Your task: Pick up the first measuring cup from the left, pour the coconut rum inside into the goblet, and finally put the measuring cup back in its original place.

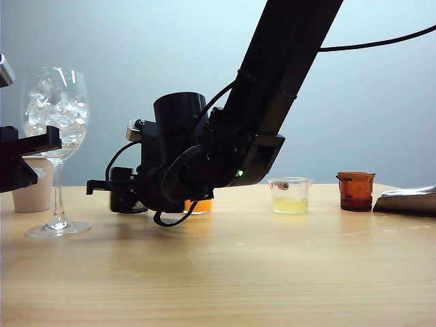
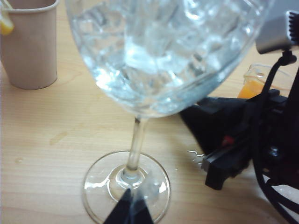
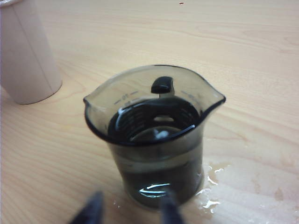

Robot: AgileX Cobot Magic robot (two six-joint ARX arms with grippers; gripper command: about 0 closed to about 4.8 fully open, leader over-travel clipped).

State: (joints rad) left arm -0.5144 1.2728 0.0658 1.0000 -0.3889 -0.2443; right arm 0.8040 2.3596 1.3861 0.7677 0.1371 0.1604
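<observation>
The first measuring cup [image 3: 154, 140], smoky dark grey with a small spout, stands upright on the wood table with the coconut rum [image 3: 156, 179] looking dark inside it. My right gripper [image 3: 130, 212] is low at the cup's base. Its blurred fingers are apart: one overlaps the base, the other is off to the side. In the exterior view this gripper [image 1: 99, 185] sits just right of the goblet [image 1: 56, 116] and hides most of the cup. The ice-filled goblet stands upright at the left. My left gripper [image 2: 128, 211] is shut, its tips over the goblet's foot [image 2: 100, 184].
A beige paper cup [image 1: 34, 194] stands behind the goblet. To the right are an orange-liquid beaker [image 1: 199, 205] partly behind the right arm, a pale yellow beaker [image 1: 290, 196], an amber beaker [image 1: 355, 191] and a metal object [image 1: 409, 199]. Spilled drops [image 3: 210, 186] lie beside the grey cup.
</observation>
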